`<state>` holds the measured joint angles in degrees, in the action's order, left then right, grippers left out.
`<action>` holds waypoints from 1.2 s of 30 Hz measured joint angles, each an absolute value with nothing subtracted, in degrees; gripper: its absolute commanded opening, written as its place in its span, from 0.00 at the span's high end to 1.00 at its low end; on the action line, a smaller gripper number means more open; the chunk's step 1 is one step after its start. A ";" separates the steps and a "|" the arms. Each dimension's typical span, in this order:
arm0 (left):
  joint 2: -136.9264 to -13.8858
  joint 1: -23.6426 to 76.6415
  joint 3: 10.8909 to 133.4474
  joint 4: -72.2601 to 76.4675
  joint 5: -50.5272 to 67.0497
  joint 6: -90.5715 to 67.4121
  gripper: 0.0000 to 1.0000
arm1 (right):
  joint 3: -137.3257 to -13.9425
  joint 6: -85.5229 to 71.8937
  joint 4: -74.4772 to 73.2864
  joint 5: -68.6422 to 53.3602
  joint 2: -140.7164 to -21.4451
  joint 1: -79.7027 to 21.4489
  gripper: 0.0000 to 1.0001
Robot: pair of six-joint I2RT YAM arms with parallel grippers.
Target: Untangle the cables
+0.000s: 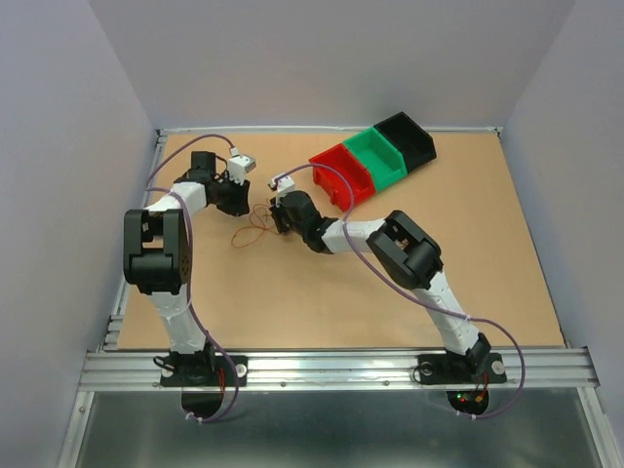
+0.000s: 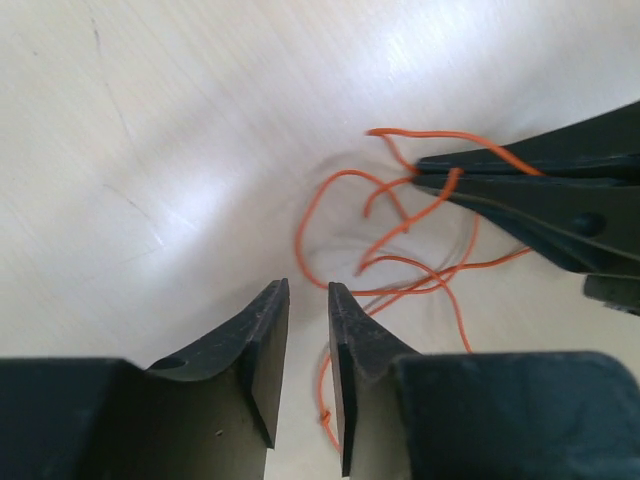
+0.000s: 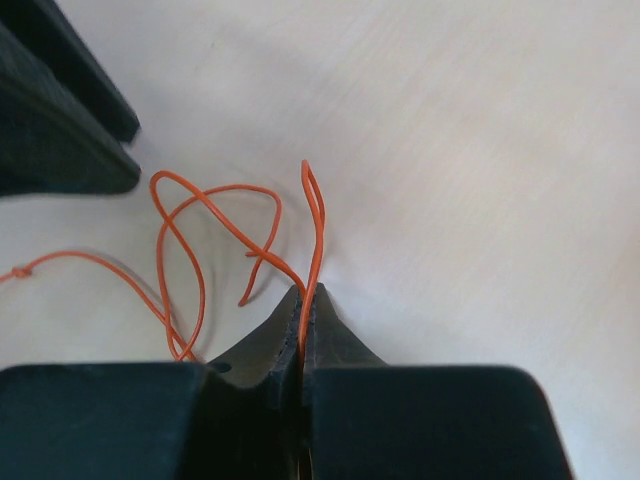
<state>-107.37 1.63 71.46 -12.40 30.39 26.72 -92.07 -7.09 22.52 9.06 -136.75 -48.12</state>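
The cables (image 1: 255, 228) lie as a thin wiry clump on the brown table between my two grippers. Only red-orange strands show up close, looping loosely over the surface (image 2: 400, 250). My right gripper (image 3: 303, 290) is shut on one orange strand (image 3: 315, 215), which rises in a narrow loop out of its tips. From the left wrist view the right gripper (image 2: 425, 170) comes in from the right, pinching that strand. My left gripper (image 2: 308, 287) stands open by a narrow gap with nothing between its fingers. An orange strand with a small knot (image 2: 322, 415) runs under its right finger.
Three plastic bins stand in a diagonal row at the back right: red (image 1: 341, 175), green (image 1: 377, 156) and black (image 1: 407, 136). The left gripper's fingers (image 3: 70, 130) show at the upper left of the right wrist view. Lilac cables run along both arms.
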 measured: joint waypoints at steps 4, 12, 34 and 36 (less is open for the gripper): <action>-105.91 0.62 71.31 -12.27 31.81 26.65 0.52 | -85.80 -7.05 23.73 9.65 -132.75 -48.14 0.99; -102.50 -0.60 71.22 -12.40 36.14 28.10 0.27 | -79.53 -7.73 23.44 11.90 -128.14 -47.92 0.99; -95.26 11.20 59.11 -17.41 41.12 43.83 0.01 | -69.41 -12.25 20.08 9.65 -119.61 -41.91 0.99; -92.03 11.29 56.88 -15.22 40.34 44.47 0.01 | -68.53 -12.29 19.99 9.39 -118.93 -41.50 0.99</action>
